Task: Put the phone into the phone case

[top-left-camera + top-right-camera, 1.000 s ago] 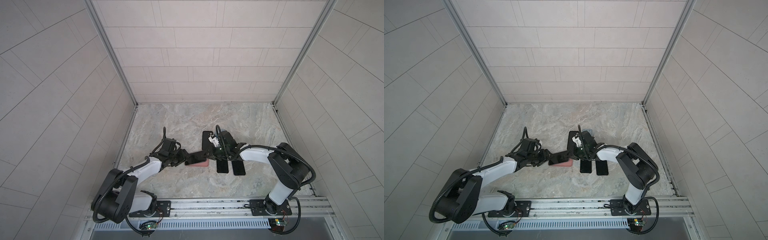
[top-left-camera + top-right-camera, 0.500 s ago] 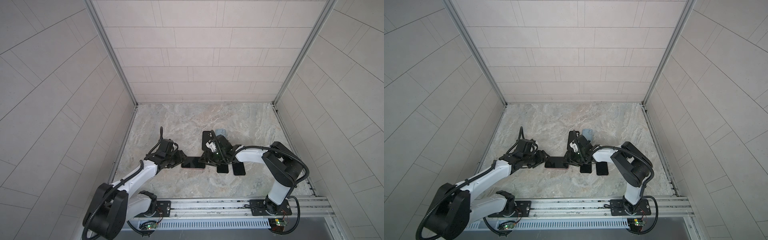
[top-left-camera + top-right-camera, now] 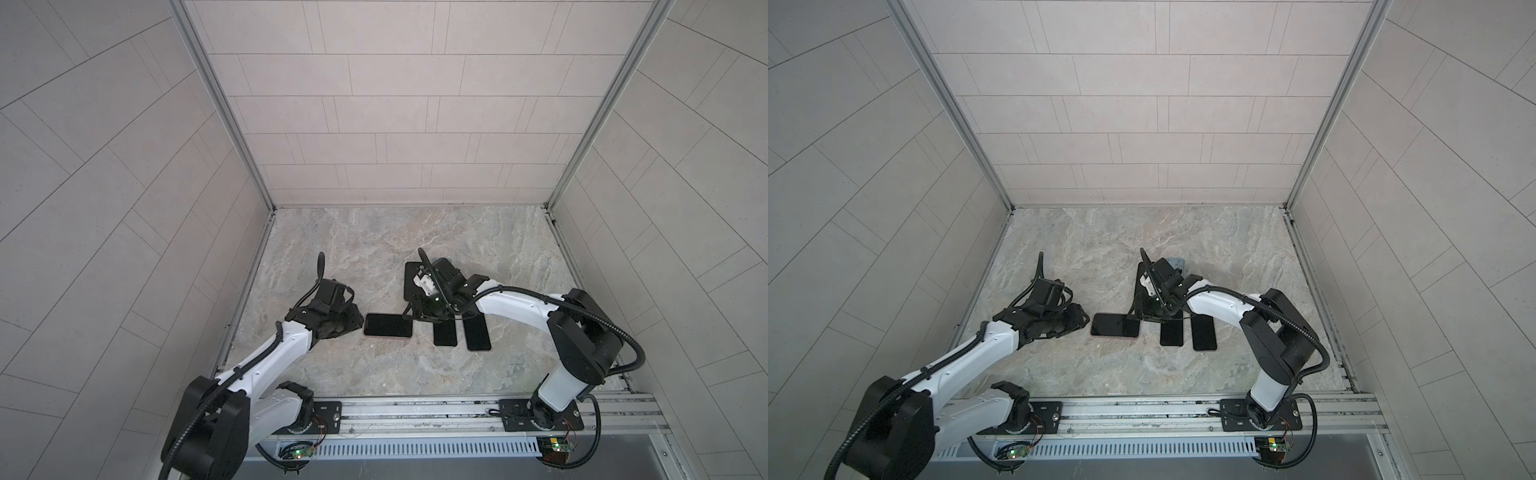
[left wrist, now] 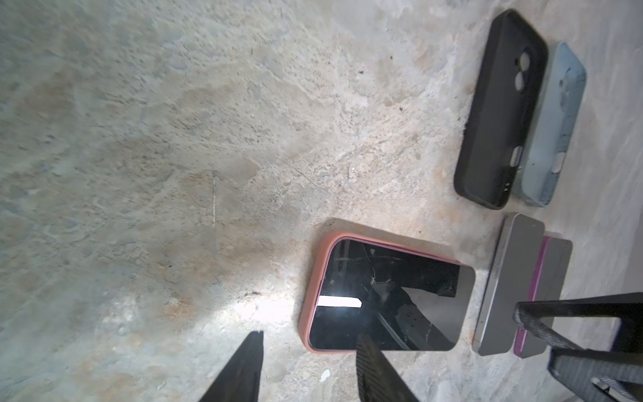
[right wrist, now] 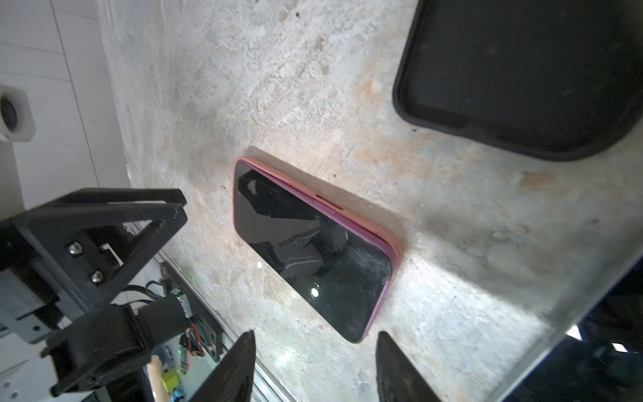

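Left wrist view first: my left gripper (image 4: 308, 336) has its two fingers spread with nothing pinched between them, and one fingertip (image 4: 365, 351) overlaps the near end of the phone (image 4: 386, 296). Right wrist view tells the same of my right gripper (image 5: 315, 334): fingers apart, empty, the other end of the phone just ahead of the gap. Whether any finger actually touches it I cannot tell.

The phone lies flat, screen up, only partly in the pink case (image 4: 315, 278), its right end and one long side still above the rim. Only the wrist views show that rim plainly, along with a thin purple line of the phone's side along one long edge. In both top views it reads as a dark slab with a faint pink strip, lying crosswise at the lower middle of the frame, between the two grippers, on the marbled table (image 3: 374, 245).

Just right of it in a top view, two more dark phones (image 3: 445, 332) lie side by side, partly under my right arm (image 3: 511, 307). Left wrist view shows a black case (image 4: 501, 111) and a blue-grey case (image 4: 553, 121) touching each other. Right wrist view catches only part of the black one, and from above my right wrist covers most of both.
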Robot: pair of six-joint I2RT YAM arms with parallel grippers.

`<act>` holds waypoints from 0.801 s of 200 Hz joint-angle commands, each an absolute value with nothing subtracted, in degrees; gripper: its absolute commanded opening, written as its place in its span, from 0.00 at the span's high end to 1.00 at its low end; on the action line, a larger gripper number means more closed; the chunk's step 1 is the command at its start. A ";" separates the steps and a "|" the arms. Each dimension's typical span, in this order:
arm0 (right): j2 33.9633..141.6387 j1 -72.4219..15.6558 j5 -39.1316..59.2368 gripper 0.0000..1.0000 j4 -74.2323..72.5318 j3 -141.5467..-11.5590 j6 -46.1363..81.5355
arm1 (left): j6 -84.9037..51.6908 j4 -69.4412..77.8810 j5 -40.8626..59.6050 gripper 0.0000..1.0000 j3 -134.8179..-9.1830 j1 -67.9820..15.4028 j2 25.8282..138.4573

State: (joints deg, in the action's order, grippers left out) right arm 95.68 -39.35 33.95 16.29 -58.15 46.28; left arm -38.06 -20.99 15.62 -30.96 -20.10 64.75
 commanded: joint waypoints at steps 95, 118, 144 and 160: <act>96.34 -43.67 30.26 0.60 17.85 -56.81 48.50 | -43.48 -11.55 7.48 0.00 -24.00 -19.38 46.15; 96.55 -44.25 28.43 0.67 18.33 -56.68 49.21 | -42.66 -12.41 9.08 0.08 -23.42 -19.34 46.19; 97.26 -44.56 26.22 0.74 19.61 -56.86 49.48 | -43.25 -9.14 14.17 0.18 -21.82 -19.34 48.64; 97.97 -44.56 25.69 0.77 19.83 -57.09 49.48 | -44.09 -5.47 17.31 0.23 -20.52 -19.34 51.04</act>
State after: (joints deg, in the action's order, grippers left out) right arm 96.44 -44.25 28.62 17.87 -56.99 49.01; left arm -42.87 -10.81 12.60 -22.59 -19.62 48.73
